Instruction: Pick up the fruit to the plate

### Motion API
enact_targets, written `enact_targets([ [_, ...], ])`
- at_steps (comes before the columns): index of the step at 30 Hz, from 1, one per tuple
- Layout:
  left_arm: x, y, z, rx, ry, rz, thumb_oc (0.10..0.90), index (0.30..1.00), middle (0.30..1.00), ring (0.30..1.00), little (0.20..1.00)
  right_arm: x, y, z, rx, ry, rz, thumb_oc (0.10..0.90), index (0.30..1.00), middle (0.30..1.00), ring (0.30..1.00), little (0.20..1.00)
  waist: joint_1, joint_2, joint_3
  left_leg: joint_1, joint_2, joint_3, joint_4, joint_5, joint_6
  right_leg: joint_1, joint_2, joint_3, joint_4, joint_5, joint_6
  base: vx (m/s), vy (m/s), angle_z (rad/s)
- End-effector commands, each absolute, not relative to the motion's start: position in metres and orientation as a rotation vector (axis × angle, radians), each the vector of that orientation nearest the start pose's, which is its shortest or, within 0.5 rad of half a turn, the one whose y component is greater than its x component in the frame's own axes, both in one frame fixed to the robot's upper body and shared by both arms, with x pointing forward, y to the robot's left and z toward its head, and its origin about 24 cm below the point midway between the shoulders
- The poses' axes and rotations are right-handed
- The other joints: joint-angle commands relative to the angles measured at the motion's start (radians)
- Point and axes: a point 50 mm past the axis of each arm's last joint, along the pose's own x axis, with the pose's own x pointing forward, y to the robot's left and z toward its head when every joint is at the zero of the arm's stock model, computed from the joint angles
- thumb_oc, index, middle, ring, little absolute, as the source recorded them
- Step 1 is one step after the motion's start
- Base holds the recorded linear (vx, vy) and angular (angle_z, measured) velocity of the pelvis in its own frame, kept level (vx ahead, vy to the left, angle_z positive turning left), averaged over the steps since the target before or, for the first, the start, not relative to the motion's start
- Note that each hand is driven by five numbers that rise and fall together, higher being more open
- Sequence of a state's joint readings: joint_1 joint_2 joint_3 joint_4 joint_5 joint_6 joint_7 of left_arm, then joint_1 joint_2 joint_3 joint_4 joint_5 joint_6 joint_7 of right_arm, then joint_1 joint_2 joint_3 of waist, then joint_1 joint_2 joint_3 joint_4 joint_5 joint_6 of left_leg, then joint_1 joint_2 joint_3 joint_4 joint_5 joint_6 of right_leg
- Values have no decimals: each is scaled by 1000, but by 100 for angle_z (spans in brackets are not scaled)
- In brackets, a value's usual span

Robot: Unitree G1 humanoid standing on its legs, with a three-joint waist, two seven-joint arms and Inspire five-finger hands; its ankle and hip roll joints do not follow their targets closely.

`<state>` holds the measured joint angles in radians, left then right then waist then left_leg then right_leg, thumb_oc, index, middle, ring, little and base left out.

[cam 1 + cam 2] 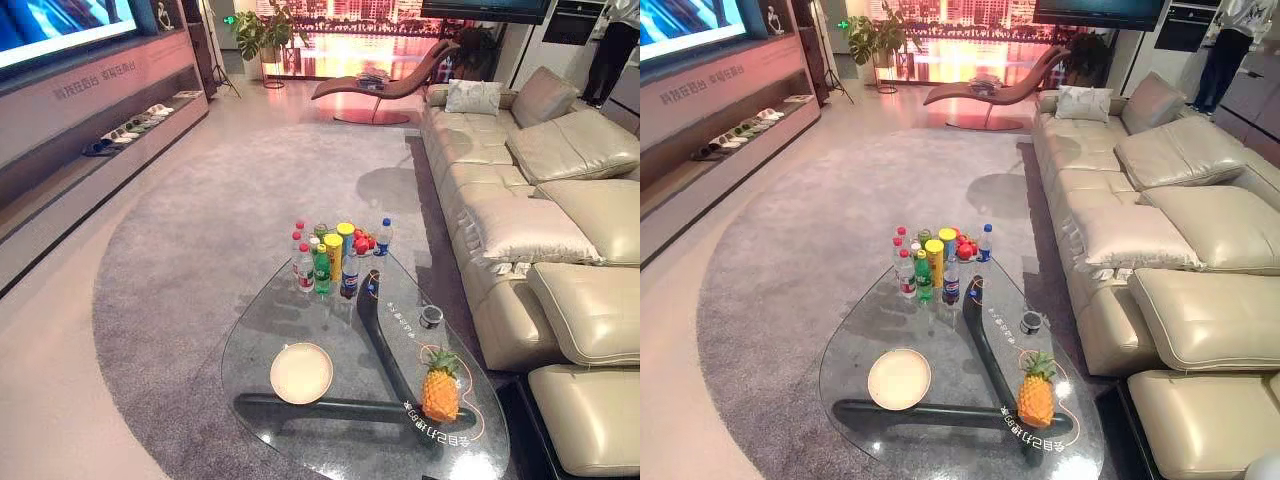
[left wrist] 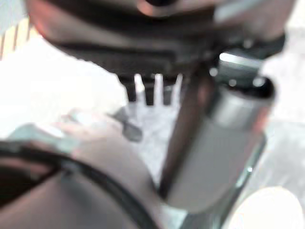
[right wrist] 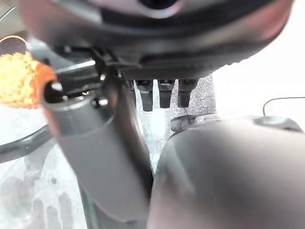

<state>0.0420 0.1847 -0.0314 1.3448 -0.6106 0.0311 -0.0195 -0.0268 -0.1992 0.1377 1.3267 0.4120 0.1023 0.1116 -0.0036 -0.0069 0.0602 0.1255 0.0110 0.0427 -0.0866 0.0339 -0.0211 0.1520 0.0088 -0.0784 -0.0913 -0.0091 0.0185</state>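
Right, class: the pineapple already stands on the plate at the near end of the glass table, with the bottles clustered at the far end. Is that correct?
Not quite. The pineapple stands on the bare glass of the table, to the right of the plate and apart from it. The plate is empty, as the left eye view shows. The bottles are indeed at the far end.

Table [image 1: 260, 330] sits on the rug [image 1: 200, 230], with the sofa [image 1: 530, 200] along its right side. On the table: plate [image 1: 301, 373] near-left, pineapple [image 1: 440, 388] near-right, well apart. Small cup [image 1: 431, 317] is behind the pineapple, bottle cluster [image 1: 325, 262] at the far end.
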Motion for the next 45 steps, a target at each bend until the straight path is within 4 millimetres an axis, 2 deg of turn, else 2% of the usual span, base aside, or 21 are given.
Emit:
enact_targets([
  [1,66,207,-174,-388,1306,415,800,900,900,900,900,71,-208,-172,115,1415,-140,800,900,900,900,900,0,-16,7,28,13,-22,-1,-72,-33,7,-58,-30,4,12,64,-40,10,5],
  [22,68,212,-172,-375,1270,449,800,900,900,900,900,70,-208,-172,121,1410,-159,800,900,900,900,900,0,-20,15,24,15,-25,-1,-69,-35,4,-54,-24,4,12,64,0,0,0],
  [30,66,212,-173,-365,1256,482,800,900,900,900,900,78,-220,-169,61,1307,-339,800,900,900,900,900,-4,-27,35,19,13,-22,6,-69,-34,-3,-52,-10,4,18,64,0,0,0],
  [39,65,223,-171,-376,1229,512,800,900,900,900,900,97,-238,-159,93,1122,-547,800,900,900,900,900,-6,-47,79,-16,10,-17,50,-82,-25,-34,-47,12,21,24,61,-9,-19,-4],
  [45,69,232,-168,-357,1207,522,800,900,900,900,900,128,-250,-142,135,915,-661,800,900,900,900,900,1,-57,113,-49,9,-28,77,-85,-19,-66,-37,17,57,14,54,-26,-49,-8],
])
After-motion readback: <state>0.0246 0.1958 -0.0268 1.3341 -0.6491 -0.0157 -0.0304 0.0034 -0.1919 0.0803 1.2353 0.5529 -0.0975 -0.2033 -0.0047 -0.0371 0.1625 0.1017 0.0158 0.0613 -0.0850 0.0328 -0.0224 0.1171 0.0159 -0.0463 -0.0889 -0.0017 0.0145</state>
